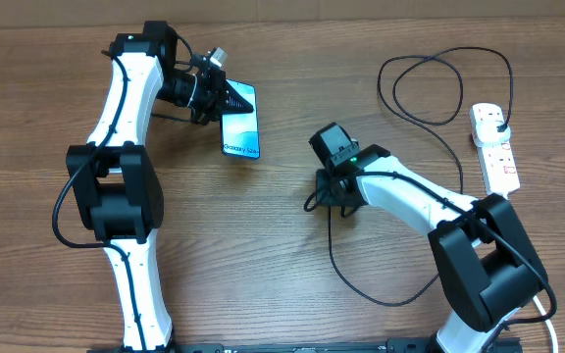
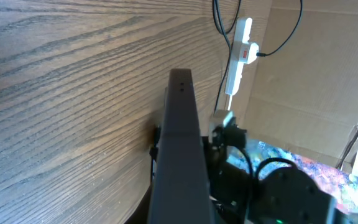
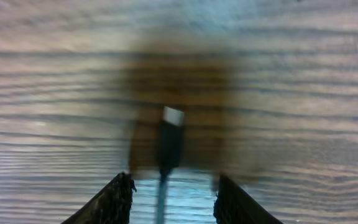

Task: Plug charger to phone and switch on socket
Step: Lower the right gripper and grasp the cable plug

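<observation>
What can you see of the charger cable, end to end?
The charger is a thin black cable. Its black plug sits in the far end of the white power strip. From there it loops across the wood table, passes under the right arm and curls round to the right gripper. The silver-tipped connector lies blurred between the parted fingers, touching neither as far as I can tell.

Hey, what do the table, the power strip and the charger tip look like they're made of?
The table looks like wood or a wood-look laminate, matte, with brown grain lines running across it. The power strip is likely moulded plastic, smooth white with red switch markings. The charger tip has a black sleeve, probably plastic or rubber, with a pale end that seems metal; blur leaves that open.
</observation>
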You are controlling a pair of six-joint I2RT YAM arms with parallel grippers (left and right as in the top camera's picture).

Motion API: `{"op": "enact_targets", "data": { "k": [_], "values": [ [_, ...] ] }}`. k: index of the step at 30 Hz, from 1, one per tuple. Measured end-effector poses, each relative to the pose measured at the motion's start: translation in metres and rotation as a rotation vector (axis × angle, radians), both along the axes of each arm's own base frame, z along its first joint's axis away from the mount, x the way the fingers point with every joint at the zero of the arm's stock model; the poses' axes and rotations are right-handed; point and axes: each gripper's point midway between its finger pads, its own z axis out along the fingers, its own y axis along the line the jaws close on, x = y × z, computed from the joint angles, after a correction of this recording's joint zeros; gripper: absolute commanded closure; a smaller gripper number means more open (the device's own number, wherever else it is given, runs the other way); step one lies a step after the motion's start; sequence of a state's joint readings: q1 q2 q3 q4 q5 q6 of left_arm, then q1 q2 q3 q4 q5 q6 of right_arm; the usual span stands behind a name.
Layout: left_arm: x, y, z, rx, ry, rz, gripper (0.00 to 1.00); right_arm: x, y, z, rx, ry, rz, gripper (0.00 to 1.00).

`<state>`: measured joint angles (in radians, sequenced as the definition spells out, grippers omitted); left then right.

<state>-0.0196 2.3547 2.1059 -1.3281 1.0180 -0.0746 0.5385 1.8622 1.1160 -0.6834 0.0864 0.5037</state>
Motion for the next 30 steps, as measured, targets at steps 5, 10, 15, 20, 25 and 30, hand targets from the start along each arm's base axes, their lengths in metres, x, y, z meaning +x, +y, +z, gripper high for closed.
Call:
{"op": "enact_targets", "data": {
  "k": [5,10,15,20,25,30],
  "values": [
    [0.002,-0.001,0.000,0.000,-0.008,0.001,0.96,-0.005,-0.011,-0.005,-0.047,0.002,-0.004,0.57],
    [0.007,-0.003,0.000,-0.001,-0.003,0.021,0.96,-0.013,-0.028,-0.004,-0.071,0.053,-0.055,0.55],
    [0.007,-0.003,0.000,-0.001,0.009,0.029,0.96,0.001,-0.044,-0.004,-0.053,0.034,-0.119,0.51],
    [0.007,-0.003,0.000,-0.001,0.012,0.031,0.96,0.005,-0.043,-0.004,-0.041,0.021,-0.123,0.50],
    [0.007,-0.003,0.000,-0.001,0.012,0.031,0.96,0.011,-0.041,-0.003,-0.030,-0.004,-0.123,0.50],
    [0.007,-0.003,0.000,0.000,0.012,0.031,0.96,0.012,-0.040,-0.003,-0.026,-0.011,-0.123,0.56]
  ]
}}
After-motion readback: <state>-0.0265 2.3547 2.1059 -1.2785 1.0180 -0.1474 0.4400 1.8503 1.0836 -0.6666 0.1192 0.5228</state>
